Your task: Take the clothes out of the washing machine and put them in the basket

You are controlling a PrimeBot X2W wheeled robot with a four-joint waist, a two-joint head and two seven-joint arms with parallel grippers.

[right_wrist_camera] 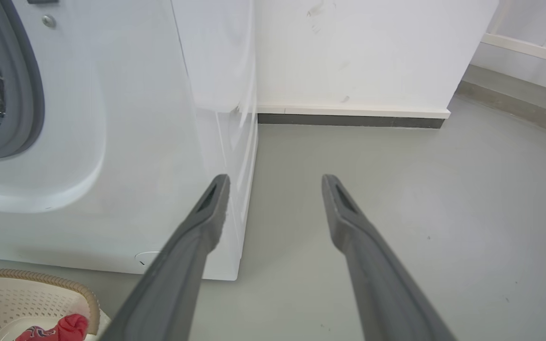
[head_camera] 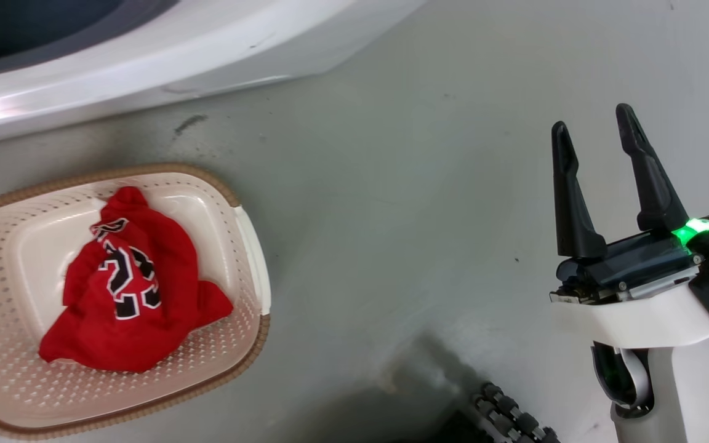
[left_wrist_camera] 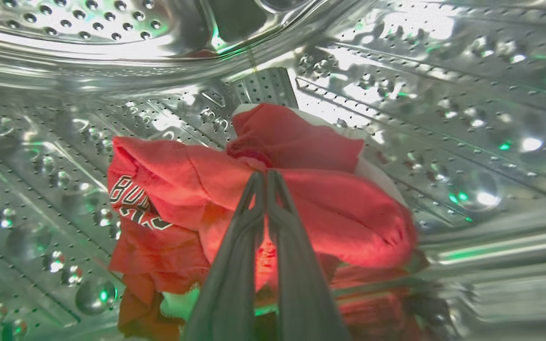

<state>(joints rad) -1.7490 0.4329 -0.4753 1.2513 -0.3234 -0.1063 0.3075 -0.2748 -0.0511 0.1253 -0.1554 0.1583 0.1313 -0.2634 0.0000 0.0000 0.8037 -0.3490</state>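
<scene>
Left end effector (left_wrist_camera: 266,174) seemingly pinches crumpled red clothes (left_wrist_camera: 349,213) (right end effector (head_camera: 593,120) spread).

Grey floor (head_camera: 404,203): basket (head_camera: 250,246), washing machine (right_wrist_camera: 159,142) standing.

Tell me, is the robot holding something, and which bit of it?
The left gripper is shut on the red garment inside the drum, pinching a fold near the middle of the bunch. The right gripper is open and holds nothing.
</scene>
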